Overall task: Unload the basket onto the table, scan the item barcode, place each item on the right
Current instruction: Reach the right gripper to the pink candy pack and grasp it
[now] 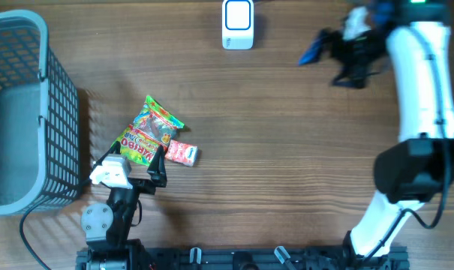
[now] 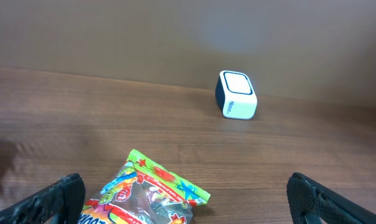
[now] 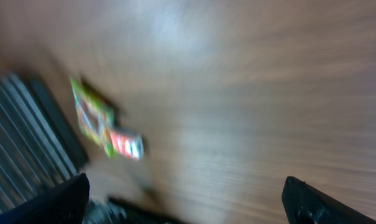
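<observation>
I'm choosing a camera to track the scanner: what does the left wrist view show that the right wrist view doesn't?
Only the left wrist view shows the white-and-blue box-shaped barcode scanner. Only the right wrist view, though blurred, shows the small red packet. Both show the colourful plastic candy bag lying on the brown wooden table.

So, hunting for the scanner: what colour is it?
Scanner: white, dark blue sides; clearest from the left wrist.

1. The wooden bench (image 1: pixel 287 165) carries four things.
2. A white scanner (image 1: pixel 237 24) stands at its far edge.
3. A candy bag (image 1: pixel 148 131) lies flat, a pink pack (image 1: pixel 183 153) just beside it.
4. A grey basket (image 1: pixel 61 135) stands left.
</observation>
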Controlling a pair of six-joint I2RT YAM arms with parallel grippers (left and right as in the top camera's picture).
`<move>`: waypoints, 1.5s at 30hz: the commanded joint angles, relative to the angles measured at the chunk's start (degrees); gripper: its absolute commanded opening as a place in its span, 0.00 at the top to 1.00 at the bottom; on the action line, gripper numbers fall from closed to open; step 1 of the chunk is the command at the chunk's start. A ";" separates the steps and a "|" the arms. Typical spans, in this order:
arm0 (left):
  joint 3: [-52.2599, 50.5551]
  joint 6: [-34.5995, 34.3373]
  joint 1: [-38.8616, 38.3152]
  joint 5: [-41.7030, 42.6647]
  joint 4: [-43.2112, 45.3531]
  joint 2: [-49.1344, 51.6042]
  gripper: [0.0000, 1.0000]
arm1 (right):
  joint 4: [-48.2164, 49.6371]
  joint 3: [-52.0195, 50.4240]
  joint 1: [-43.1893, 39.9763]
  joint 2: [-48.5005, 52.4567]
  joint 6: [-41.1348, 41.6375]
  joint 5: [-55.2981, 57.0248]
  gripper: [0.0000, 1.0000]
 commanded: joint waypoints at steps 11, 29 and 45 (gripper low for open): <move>-0.59 0.09 0.26 -0.55 0.04 0.00 0.00 | 13.40 -11.37 33.05 7.08 25.27 1.53 0.00; -0.59 0.07 0.26 -0.55 0.04 0.00 0.00 | 28.30 -11.37 37.29 18.40 36.00 -6.95 0.15; -0.59 0.07 0.26 -0.55 0.04 0.00 0.00 | 27.78 -11.67 40.24 23.63 40.72 3.69 0.47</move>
